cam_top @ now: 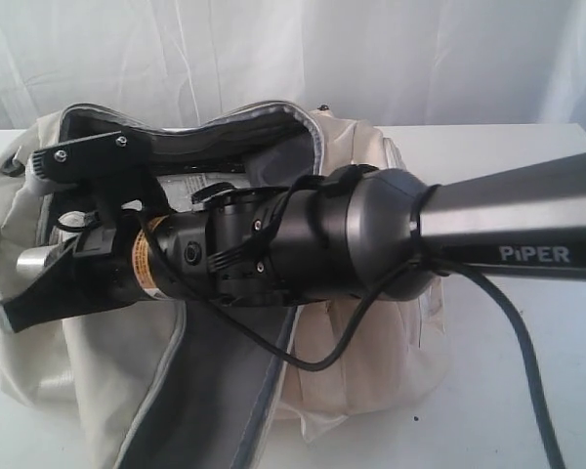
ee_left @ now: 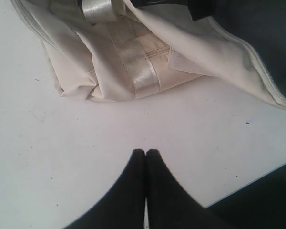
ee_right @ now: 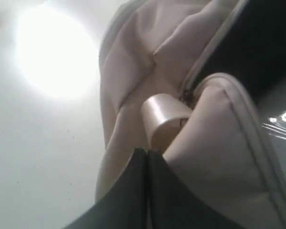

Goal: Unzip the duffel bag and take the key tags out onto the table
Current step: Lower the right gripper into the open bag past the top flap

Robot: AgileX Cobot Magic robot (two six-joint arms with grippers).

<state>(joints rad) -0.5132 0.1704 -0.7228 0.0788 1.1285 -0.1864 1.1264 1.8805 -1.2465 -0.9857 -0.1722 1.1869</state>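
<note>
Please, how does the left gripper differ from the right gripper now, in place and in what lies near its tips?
The left gripper hangs over bare table, apart from the duffel bag; the right gripper is close at the bag. Nothing lies by the left gripper's tips; a shiny webbing loop sits by the right gripper's, at the bag's open edge. Both are shut.

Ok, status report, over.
Left gripper shut, empty, over table. Right gripper shut at zipper edge. Duffel bag open, key tags unseen. Right arm covers opening.
</note>
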